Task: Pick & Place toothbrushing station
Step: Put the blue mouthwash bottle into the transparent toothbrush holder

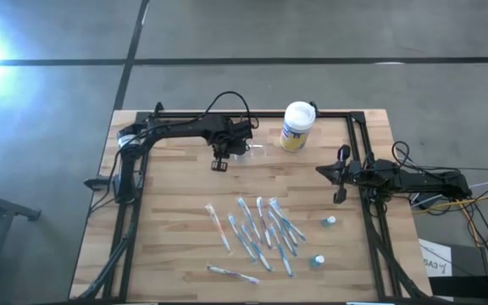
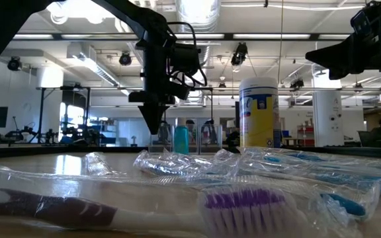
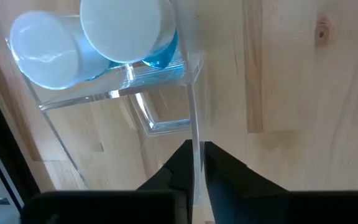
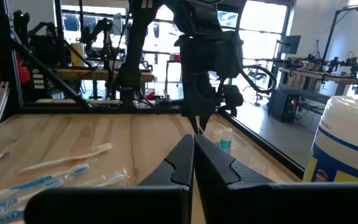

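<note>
Toothbrushing station [image 3: 129, 93] sits directly under the left end effector [image 3: 196, 163], whose fingers pinch its clear wall.

The left pincer [image 1: 219, 163] hangs beside the white-lidded canister [image 1: 296, 125]; wrapped toothbrushes [image 1: 257, 230] lie scattered across the wooden surface [image 1: 168, 220].

The clear holder [image 1: 248, 151] sits at the table's [image 1: 168, 246] far side, left of the canister [image 1: 296, 126]. Wrapped toothbrushes [image 1: 257, 229] lie spread nearer, two small bottles [image 1: 324, 241] to their right.

Overhead view straight down on table [image 1: 185, 203]; low view level across it; left wrist view close on clear holder, right one showing canister [image 1: 296, 125].
</note>
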`<act>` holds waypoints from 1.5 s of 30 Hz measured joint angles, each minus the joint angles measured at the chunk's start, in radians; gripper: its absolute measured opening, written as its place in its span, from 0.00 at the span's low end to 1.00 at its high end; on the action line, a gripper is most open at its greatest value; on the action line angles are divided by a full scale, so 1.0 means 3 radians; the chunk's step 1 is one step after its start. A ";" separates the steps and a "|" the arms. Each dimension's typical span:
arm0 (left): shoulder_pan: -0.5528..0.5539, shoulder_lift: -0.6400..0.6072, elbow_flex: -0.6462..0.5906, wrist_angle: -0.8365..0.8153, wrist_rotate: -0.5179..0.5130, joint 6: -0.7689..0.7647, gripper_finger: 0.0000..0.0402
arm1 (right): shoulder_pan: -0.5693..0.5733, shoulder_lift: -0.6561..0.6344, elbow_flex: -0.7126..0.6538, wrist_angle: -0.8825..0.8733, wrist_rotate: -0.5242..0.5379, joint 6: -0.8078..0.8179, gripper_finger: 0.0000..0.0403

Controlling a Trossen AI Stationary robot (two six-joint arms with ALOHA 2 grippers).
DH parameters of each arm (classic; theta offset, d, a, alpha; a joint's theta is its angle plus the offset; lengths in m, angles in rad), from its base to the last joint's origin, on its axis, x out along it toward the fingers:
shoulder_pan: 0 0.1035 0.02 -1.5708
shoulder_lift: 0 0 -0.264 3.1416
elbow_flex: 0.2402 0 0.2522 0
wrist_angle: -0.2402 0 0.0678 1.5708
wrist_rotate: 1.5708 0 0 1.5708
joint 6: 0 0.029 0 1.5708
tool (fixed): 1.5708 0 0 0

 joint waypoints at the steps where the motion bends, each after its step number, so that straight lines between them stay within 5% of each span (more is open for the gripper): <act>1: 0.0000 -0.0001 0.0000 0.0000 -0.0001 0.0005 0.09 | -0.0001 0.0000 0.0000 0.0001 0.0000 0.0000 0.02; 20: -0.0003 -0.0025 0.0159 -0.0039 0.0017 -0.0001 0.60 | 0.0000 0.0000 0.0000 0.0001 -0.0001 0.0011 0.02; 34: -0.0058 -0.0302 0.0525 -0.0375 0.0070 -0.0314 0.62 | -0.0001 0.0001 0.0000 -0.0006 -0.0005 0.0013 0.02; 45: -0.0055 -0.1503 -0.0036 -0.0144 0.1101 -0.0389 0.58 | 0.0000 -0.0003 0.0000 -0.0008 -0.0013 0.0101 0.02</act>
